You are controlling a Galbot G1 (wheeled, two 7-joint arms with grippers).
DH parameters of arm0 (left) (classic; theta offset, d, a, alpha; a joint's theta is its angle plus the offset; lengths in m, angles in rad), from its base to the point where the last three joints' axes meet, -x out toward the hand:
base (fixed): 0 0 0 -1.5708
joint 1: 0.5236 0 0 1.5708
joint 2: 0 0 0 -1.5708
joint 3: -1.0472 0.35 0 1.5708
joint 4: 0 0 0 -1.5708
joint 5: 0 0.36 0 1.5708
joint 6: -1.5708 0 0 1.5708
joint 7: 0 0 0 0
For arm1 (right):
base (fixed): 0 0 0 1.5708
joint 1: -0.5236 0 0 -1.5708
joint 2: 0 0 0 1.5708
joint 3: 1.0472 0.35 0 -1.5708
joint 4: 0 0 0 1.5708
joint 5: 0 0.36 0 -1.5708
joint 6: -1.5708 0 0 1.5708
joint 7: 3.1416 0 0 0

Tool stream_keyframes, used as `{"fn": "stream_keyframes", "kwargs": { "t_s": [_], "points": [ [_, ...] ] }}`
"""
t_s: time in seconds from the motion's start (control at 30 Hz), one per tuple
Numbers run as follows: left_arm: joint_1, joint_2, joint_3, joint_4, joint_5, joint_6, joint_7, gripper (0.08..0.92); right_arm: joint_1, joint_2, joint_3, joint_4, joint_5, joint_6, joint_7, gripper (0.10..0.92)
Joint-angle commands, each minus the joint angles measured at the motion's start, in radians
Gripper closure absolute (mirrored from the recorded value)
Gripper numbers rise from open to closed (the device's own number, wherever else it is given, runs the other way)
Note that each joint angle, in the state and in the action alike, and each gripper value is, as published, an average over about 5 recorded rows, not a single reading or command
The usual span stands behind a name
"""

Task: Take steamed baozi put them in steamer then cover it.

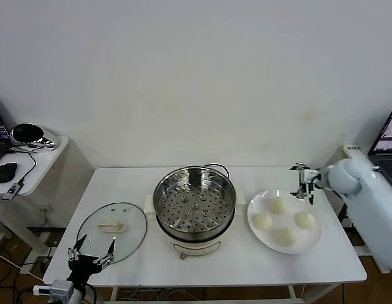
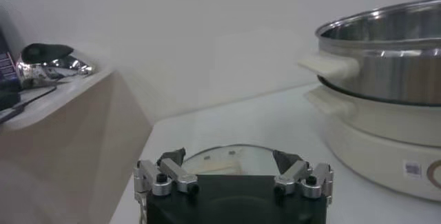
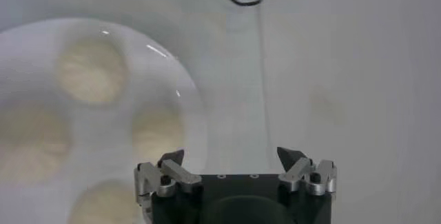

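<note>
Sitting on a white plate (image 1: 313, 242) right of the steamer (image 1: 194, 206) are four pale, smooth steamed baozi (image 1: 278, 204). Nothing is blocking them. One glass cover (image 1: 112, 229) is lying left of the pot. The right gripper (image 1: 304, 187) is hovering open beside the plate; the left gripper (image 1: 90, 257) is waiting open near the cover.

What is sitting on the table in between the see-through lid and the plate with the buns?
In the head view, the steamer stands between the glass lid and the plate of four buns. Its pot is open, with nothing on the holey tray.
</note>
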Motion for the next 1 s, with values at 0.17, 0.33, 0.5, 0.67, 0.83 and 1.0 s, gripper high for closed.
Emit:
{"fn": "stream_keyframes", "kwargs": {
  "t_s": [0.17, 0.33, 0.5, 0.67, 0.83, 1.0],
  "points": [
    [0.002, 0.002, -0.018, 0.0, 0.003, 0.0, 0.028, 0.177, 0.188, 0.103, -0.182, -0.243, -0.063, 0.086, -0.148, 0.203],
    [-0.001, 0.004, -0.016, 0.0, 0.003, 0.002, 0.029, 0.177, 0.166, 0.121, -0.163, -0.276, -0.079, 0.093, -0.169, 0.203],
    [-0.001, 0.005, -0.013, -0.002, 0.003, 0.003, 0.031, 0.177, 0.129, 0.137, -0.123, -0.292, -0.09, 0.088, -0.16, 0.203],
    [0.006, 0.007, -0.013, -0.001, 0.001, 0.004, 0.03, 0.177, 0.094, 0.149, -0.089, -0.285, -0.133, 0.087, -0.138, 0.203],
    [0.011, 0.003, -0.011, 0.0, 0.003, 0.003, 0.029, 0.177, 0.075, 0.164, -0.076, -0.298, -0.154, 0.087, -0.13, 0.203],
    [0.012, 0.003, -0.008, 0.007, 0.003, 0.003, 0.029, 0.177, 0.07, 0.181, -0.067, -0.323, -0.162, 0.085, -0.12, 0.203]
  ]
}}
